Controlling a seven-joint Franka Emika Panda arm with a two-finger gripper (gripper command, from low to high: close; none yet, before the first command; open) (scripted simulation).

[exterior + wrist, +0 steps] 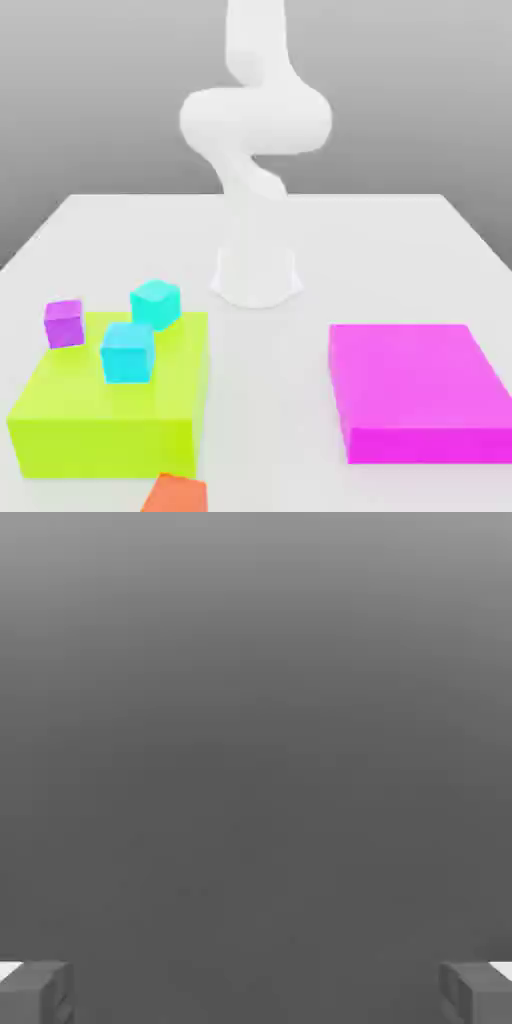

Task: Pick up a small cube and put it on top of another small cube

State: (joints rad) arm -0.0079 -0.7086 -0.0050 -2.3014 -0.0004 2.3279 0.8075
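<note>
My arm [255, 130] rises from its base at twelve o'clock on the white table [420, 240], the biggest things in the exterior view. Next in size come two flat blocks: one lime-green slab [90, 420] at about eight o'clock and one magenta slab [415, 385] at about four o'clock, well apart from each other.

Then the cubes, four in all, each about the same size. One turquoise cube [156, 303] sits at the slab's far edge, toward one o'clock; that is the one I judge I must stack on. One sky-blue cube [127, 351] rests on the lime slab just beside it. One purple cube [64, 323] stands at the slab's nine o'clock corner. One orange-red cube [176, 495] lies at six o'clock on the table, just in front of the lime slab and cut by the frame edge.

My gripper [256, 992] is spread wide: in the hand view one fingertip [35, 992] sits at each lower corner with plain grey between, nothing held.

The cube to lift looks rigid and light, with flat matte faces that should not slip. I would take it across two opposite side faces, pads low and square, so it sets down level on the turquoise one.
</note>
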